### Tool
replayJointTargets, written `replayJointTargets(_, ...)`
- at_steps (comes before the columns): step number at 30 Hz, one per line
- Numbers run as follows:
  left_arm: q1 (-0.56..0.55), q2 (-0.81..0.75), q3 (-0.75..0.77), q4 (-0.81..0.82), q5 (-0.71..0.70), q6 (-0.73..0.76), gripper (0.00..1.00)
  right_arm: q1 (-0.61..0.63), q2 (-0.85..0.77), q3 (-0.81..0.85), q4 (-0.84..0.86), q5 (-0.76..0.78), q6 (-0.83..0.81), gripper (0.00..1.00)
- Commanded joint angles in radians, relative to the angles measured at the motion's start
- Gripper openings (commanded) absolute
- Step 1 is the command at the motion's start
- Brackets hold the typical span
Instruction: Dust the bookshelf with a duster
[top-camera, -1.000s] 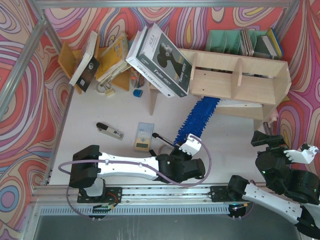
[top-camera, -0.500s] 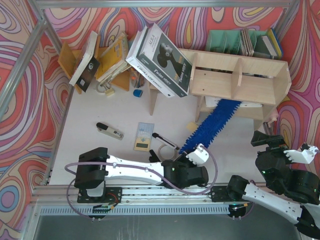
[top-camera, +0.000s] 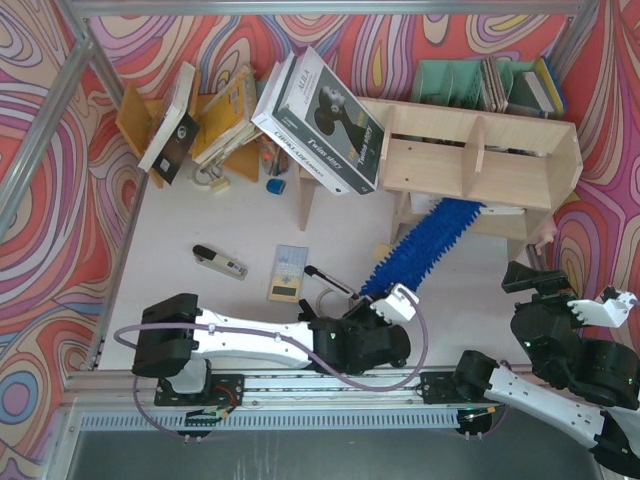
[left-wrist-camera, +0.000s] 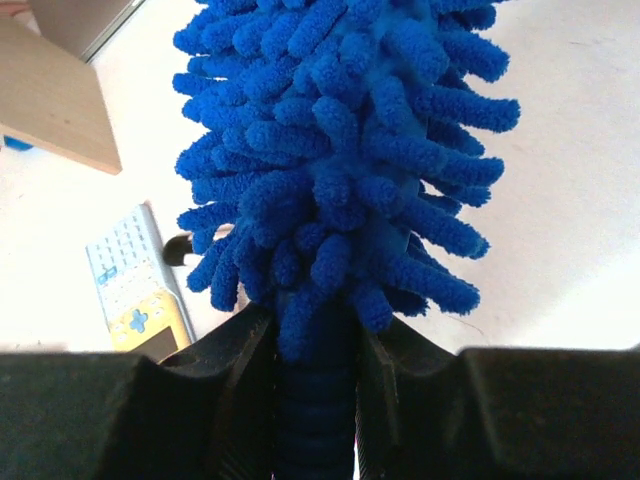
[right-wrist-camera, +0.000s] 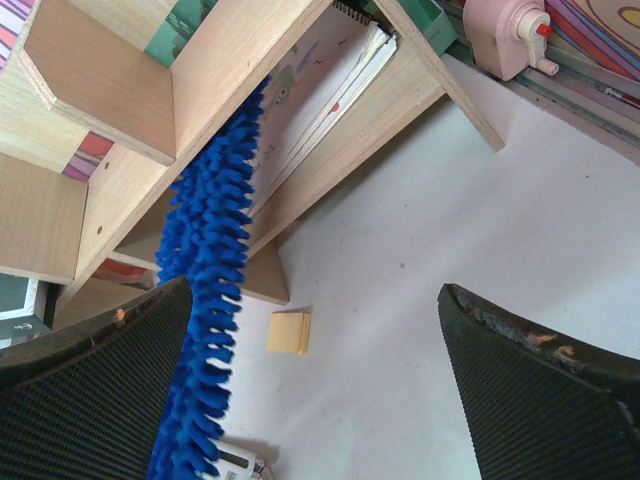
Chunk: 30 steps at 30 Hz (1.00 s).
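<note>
The bright blue duster runs from my left gripper up and right, and its fluffy tip reaches under the pale plywood bookshelf into the lower opening. In the left wrist view the left gripper is shut on the duster's ribbed handle, just below the chenille head. My right gripper hangs open at the right edge, apart from both. From the right wrist, the duster slants along the bookshelf's lower board, and the right gripper holds nothing.
An orange-brown rack of leaning books and a large boxed book stand at the back left. A green file holder sits behind the shelf. A calculator, a dark stapler-like tool and a small yellow block lie on the table.
The left arm swung the duster rightwards, carrying its tip along the lower opening under the shelf. The right arm has stayed still.
</note>
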Motion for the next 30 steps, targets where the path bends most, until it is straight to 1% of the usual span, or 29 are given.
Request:
replayJointTargets(1, 0.066, -0.038, -0.029, 0.043, -0.058, -0.015, 0.00, 0.005, -0.014, -0.007, -0.032, 0.012, 0.015, 0.99)
replayJointTargets(7, 0.140, 0.017, 0.009, 0.009, 0.007, -0.028, 0.00, 0.004, -0.017, -0.007, -0.032, 0.012, 0.014, 0.99)
replayJointTargets(10, 0.144, 0.052, 0.047, 0.000, 0.057, -0.014, 0.00, 0.004, -0.020, -0.007, -0.032, 0.013, 0.015, 0.99)
replayJointTargets(11, 0.144, 0.069, 0.062, -0.031, 0.074, -0.013, 0.00, 0.004, -0.022, -0.007, -0.033, 0.013, 0.015, 0.99)
replayJointTargets(14, 0.124, 0.111, 0.088, -0.048, 0.106, 0.003, 0.00, 0.005, -0.023, -0.007, -0.032, 0.013, 0.015, 0.99)
replayJointTargets(20, 0.044, 0.134, 0.098, -0.015, 0.162, 0.079, 0.00, 0.004, -0.019, -0.007, -0.033, 0.014, 0.015, 0.99)
replayJointTargets(23, 0.008, 0.114, 0.087, 0.057, 0.166, 0.129, 0.00, 0.005, -0.017, -0.007, -0.032, 0.015, 0.014, 0.99)
replayJointTargets(26, -0.001, 0.071, 0.059, 0.105, 0.156, 0.151, 0.00, 0.004, -0.016, -0.007, -0.032, 0.015, 0.015, 0.99)
replayJointTargets(28, 0.001, 0.033, 0.025, 0.167, 0.123, 0.172, 0.00, 0.005, -0.014, -0.007, -0.032, 0.015, 0.014, 0.99)
replayJointTargets(30, 0.014, 0.012, 0.012, 0.191, 0.098, 0.191, 0.00, 0.005, -0.013, -0.007, -0.031, 0.015, 0.014, 0.99)
